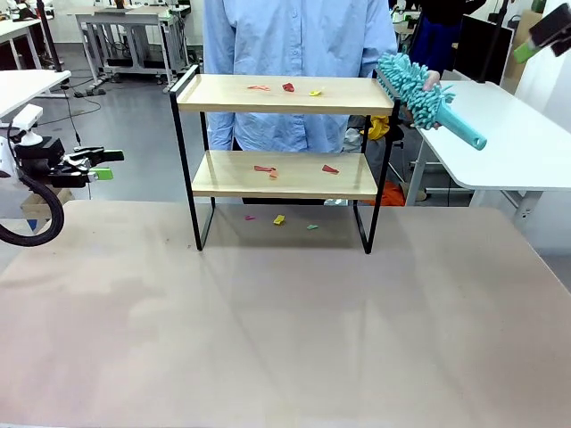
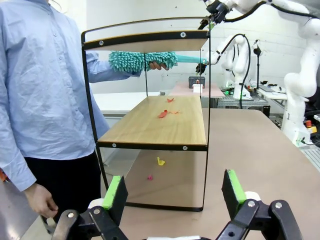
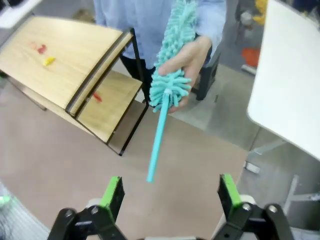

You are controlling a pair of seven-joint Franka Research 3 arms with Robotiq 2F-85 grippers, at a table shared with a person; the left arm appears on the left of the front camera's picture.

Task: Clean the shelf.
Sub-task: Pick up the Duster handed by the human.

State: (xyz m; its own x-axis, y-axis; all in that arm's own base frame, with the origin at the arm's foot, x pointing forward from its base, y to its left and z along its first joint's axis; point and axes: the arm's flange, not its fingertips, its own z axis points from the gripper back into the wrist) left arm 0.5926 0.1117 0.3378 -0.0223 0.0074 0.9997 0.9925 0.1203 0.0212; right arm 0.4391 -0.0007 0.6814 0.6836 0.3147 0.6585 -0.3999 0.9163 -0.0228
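Wooden boards in a thin black frame: the shelf [image 1: 223, 94] stands mid-frame in the front view, likely light and apt to slide. The left gripper [image 2: 173, 192] and right gripper [image 3: 169, 194] both gape wide, empty. The person's hand [image 3: 196, 56] offers a soft teal duster [image 3: 177, 30]; its stiff bare handle [image 3: 159, 140] looks the best hold.

Tan table [image 1: 285, 339] in the foreground, with a few small coloured scraps [image 1: 279, 219] lying near its far edge. Person in a light blue shirt [image 1: 294, 36] stands at the far side. Teal fluffy duster [image 1: 406, 82] is tilted, handle pointing down over the white table [image 1: 517, 134] at right. Another white table [image 1: 22, 85] at far left.
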